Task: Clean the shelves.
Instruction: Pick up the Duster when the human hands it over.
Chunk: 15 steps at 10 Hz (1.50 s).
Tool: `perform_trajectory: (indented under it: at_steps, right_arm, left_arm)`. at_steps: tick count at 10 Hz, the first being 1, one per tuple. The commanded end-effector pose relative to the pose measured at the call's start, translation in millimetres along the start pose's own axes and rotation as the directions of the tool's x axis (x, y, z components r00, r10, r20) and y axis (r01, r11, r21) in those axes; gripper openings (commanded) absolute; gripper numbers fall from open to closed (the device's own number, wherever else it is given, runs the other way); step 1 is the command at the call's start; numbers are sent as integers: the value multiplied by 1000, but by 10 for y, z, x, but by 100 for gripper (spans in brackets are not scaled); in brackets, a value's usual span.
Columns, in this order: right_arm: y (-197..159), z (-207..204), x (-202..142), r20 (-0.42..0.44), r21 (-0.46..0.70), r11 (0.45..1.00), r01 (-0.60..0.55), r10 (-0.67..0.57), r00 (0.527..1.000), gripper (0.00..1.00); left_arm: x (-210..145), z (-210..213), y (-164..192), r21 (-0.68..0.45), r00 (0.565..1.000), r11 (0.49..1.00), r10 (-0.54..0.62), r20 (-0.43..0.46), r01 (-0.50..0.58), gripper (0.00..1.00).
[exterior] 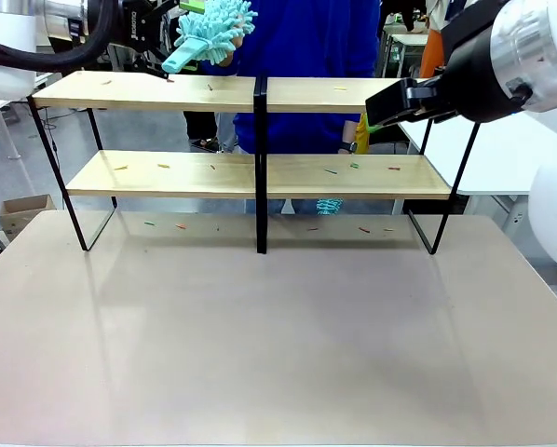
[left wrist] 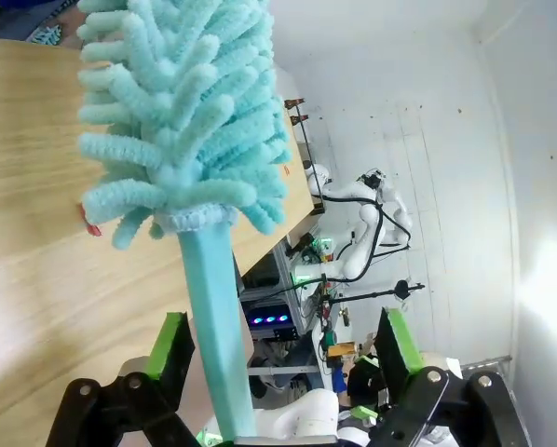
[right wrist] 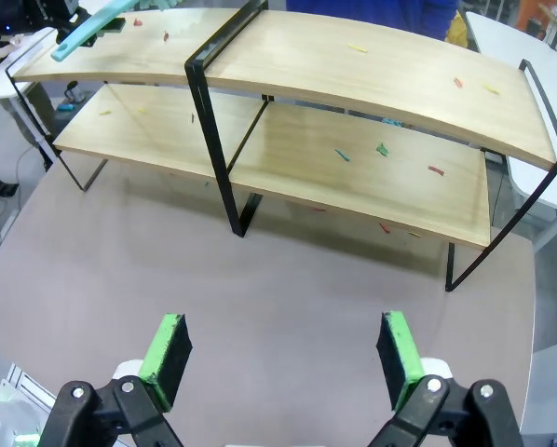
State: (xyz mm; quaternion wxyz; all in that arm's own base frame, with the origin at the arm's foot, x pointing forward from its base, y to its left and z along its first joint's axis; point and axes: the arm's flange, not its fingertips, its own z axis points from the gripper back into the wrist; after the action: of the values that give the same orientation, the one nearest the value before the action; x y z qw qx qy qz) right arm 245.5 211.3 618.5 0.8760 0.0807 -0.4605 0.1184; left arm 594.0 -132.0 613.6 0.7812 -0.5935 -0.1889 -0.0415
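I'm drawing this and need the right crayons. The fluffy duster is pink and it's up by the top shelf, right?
Not quite. The fluffy duster is turquoise, not pink; the left wrist view shows it close up. The rest is right: it is up by the top board of the shelves.

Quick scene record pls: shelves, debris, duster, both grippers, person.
shelves: two-tier rack, upright at the far end of the table
debris: small coloured scraps on both boards, more on the table under the rack
duster: teal, fluffy head above the top board's left half
left gripper: jaws open, duster handle runs between them, not clamped
right gripper: jaws open, empty, near the top board's right end
person: blue top, standing behind the shelves
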Motion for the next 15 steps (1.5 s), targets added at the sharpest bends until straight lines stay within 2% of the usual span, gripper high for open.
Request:
perform_trajectory:
  at_steps: [1,2,3,4,5,6,7,13,14,15]
  right_arm:
    - [-1,-3,1,1,5,1000,3,-3,1000,100]
    - [-1,-3,1,1,5,1000,3,-3,1000,100]
    - [-1,-3,1,1,5,1000,3,-3,1000,100]
    - [-1,-3,1,1,5,1000,3,-3,1000,100]
    - [-1,-3,1,1,5,1000,3,-3,1000,100]
    - [-1,-3,1,1,5,1000,3,-3,1000,100]
    - [-1,-3,1,1,5,1000,3,-3,1000,100]
    - [-1,-3,1,1,5,1000,3,-3,1000,100]
    - [-1,-3,1,1,5,1000,3,-3,1000,100]
    - [-1,-3,1,1,5,1000,3,-3,1000,100]
  left_arm:
    - [-39,1,20,4,1000,1000,0,-8,0,100]
    - [-42,-4,34,23,1000,1000,-20,-10,21,100]
    - [-51,1,30,11,1000,1000,-19,-6,19,42]
    - [-50,4,33,21,1000,999,-25,2,25,42]
    - [-49,1,41,35,999,999,-26,26,25,0]
    - [-50,0,50,40,999,999,-24,26,23,36]
    - [-56,0,52,50,999,998,-28,33,26,0]
    - [-78,48,46,90,996,995,-41,75,34,0]
    - [-116,74,-9,85,997,995,-64,46,60,0]
    - [-238,154,-166,81,992,988,-129,1,129,0]
